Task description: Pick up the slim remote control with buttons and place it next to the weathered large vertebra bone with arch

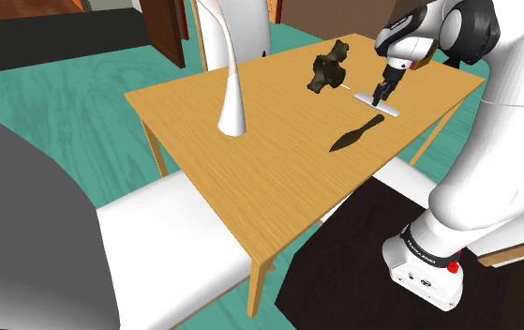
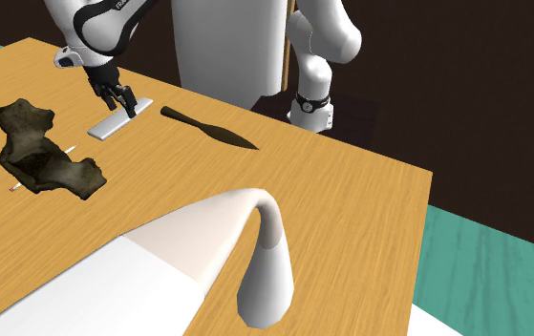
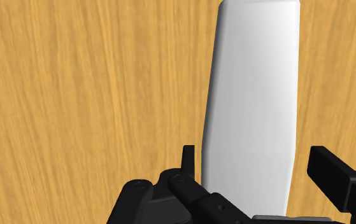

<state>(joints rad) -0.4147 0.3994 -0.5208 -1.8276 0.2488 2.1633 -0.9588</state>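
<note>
The slim remote is a plain white flat bar lying on the wooden table. It rests beside the dark, weathered vertebra bone, a short gap apart. My black gripper hangs directly over the remote's middle. Its fingers stand apart on either side of the remote, with a small gap at each edge, so the remote is not clasped.
A dark leaf-shaped blade lies on the table close to the remote. A white curved lamp-like object stands further along. A thin white stick pokes out under the bone. A white seat sits by the table's edge.
</note>
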